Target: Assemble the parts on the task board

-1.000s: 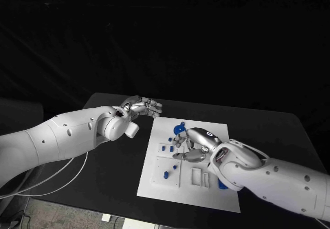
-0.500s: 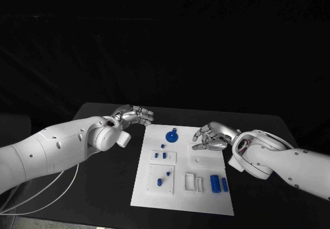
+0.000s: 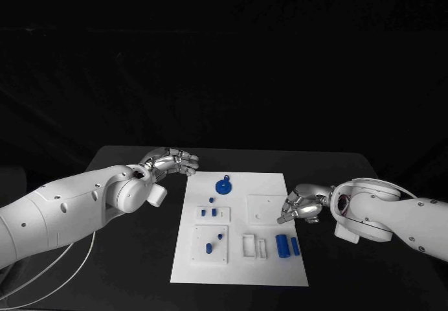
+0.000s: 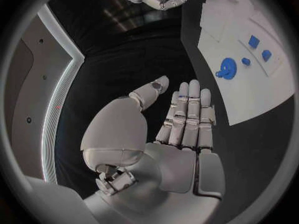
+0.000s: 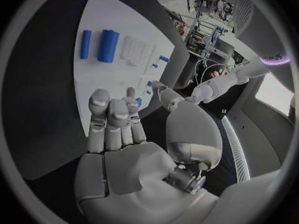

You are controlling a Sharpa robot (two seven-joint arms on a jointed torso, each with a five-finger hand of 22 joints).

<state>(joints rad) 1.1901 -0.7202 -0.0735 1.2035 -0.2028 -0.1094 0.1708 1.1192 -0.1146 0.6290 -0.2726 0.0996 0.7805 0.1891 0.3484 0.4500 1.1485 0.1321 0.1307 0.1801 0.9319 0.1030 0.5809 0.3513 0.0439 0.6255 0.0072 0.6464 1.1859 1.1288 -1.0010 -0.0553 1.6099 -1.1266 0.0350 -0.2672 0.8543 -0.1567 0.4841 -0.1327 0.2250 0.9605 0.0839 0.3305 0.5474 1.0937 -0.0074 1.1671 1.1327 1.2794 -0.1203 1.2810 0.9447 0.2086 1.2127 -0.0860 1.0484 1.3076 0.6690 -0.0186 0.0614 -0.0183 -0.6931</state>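
Head view: your left hand (image 3: 171,161) and right hand (image 3: 303,206) flank the task board (image 3: 238,272), both empty, left fingers loosely extended, right fingers curled.

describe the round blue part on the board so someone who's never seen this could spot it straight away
Find the white task board in the middle of the black table. Go to its far end, away from the robot, nearer the left hand. The round blue part lies there: a flat disc with a small tab sticking out, by far the widest blue piece, unlike the small pegs and the two blue cylinders near the right hand.
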